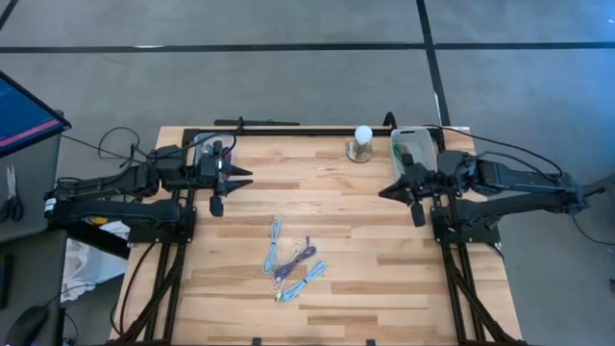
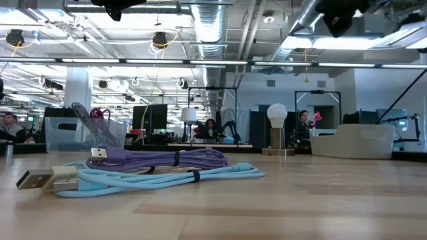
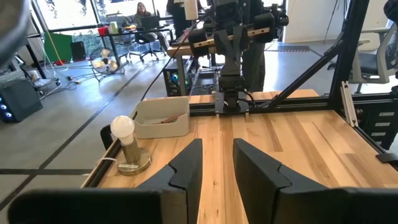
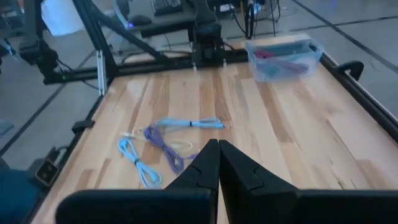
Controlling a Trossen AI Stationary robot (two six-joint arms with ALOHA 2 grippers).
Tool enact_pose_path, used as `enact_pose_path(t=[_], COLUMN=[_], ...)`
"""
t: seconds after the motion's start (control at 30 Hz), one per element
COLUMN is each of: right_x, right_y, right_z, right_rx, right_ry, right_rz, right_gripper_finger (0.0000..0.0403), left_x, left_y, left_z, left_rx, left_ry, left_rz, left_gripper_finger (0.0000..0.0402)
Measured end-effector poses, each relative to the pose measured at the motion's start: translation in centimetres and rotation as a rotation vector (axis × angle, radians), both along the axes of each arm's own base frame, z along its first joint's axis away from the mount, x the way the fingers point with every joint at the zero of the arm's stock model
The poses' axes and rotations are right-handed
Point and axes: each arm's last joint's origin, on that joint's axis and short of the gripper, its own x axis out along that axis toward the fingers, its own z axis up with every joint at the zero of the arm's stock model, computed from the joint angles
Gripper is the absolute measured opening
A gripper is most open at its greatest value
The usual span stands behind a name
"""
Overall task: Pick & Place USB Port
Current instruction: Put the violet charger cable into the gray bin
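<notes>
Four bundled USB cables lie flat on the wooden table, two light blue [image 1: 276, 240] [image 1: 307, 278], with a purple and a cream one [image 1: 294, 257] between them. The low view shows the purple bundle [image 2: 163, 158] behind a blue one [image 2: 160, 179], silver plugs [image 2: 33, 179] pointing left. In the right wrist view the cables [image 4: 165, 143] lie ahead of the fingers. My left gripper [image 1: 237, 177] hovers open at the far left of the table. My right gripper [image 1: 388, 190] hovers shut at the far right. Both are well away from the cables.
A light bulb on a round base [image 1: 362, 140] stands near the far edge, with a pale bin [image 1: 413, 146] beside it, under the right arm. A clear bin holding cables [image 4: 285, 57] sits at the far left corner. People sit at desks beyond the table [image 3: 142, 14].
</notes>
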Motion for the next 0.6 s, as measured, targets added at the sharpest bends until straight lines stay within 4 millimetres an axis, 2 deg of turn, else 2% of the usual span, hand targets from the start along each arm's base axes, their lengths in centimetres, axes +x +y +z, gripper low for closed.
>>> enact_pose_path(t=[0.17, 0.27, 0.43, 0.6], right_x=[1.2, 2.4, 5.1, 8.2], right_y=[0.0, -0.1, -0.3, 0.2], right_z=[0.1, -0.6, -2.7, -4.4], right_rx=[0.0, -0.006, -0.002, -0.013], right_ry=[-0.029, 0.02, 0.14, 0.166], right_rz=[0.0, -0.01, -0.01, 0.022], right_gripper_finger=[0.0001, 0.0014, 0.0061, 0.0109], left_x=[0.0, 0.0, 0.0, 0.0], left_y=[0.0, 0.0, 0.0, 0.0], left_z=[0.0, 0.0, 0.0, 0.0], left_rx=[0.0, 0.0, 0.0, 0.0], left_ry=[0.0, 0.0, 0.0, 0.0], left_rz=[0.0, 0.0, 0.0, 0.0], left_gripper_finger=[0.009, 0.009, 0.009, 0.009])
